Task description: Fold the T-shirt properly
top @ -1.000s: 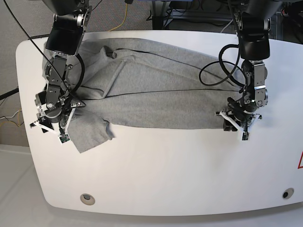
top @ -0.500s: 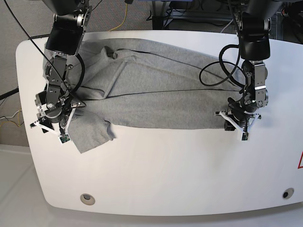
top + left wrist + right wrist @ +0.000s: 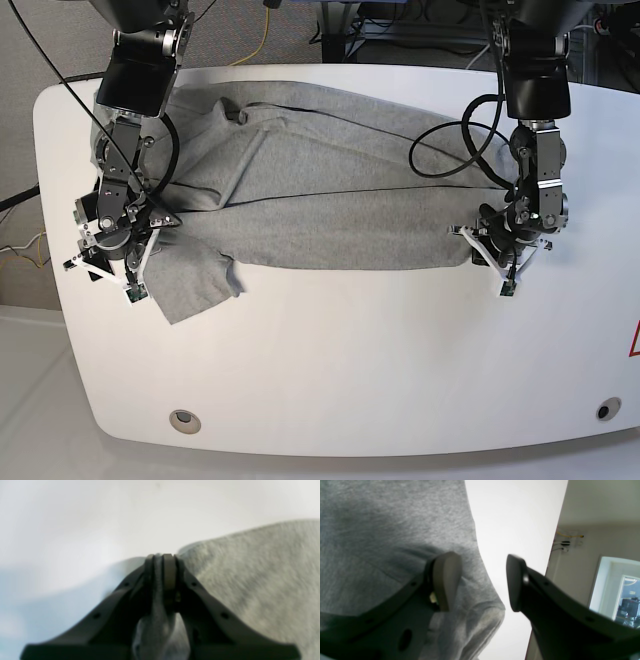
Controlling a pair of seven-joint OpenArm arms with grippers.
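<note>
Base view: T-shirt (image 3: 320, 190) spread lengthwise on surface (image 3: 350, 360), one long fold in, rest undone; left fingers (image 3: 162, 567) clamped on its hem, right fingers (image 3: 482, 580) apart over sleeve edge.

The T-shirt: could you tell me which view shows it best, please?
The base view: the whole T-shirt lies spread across the table. The left wrist view shows only a blurred edge pinched in the left gripper; the right wrist view shows one corner by the open right gripper.
</note>
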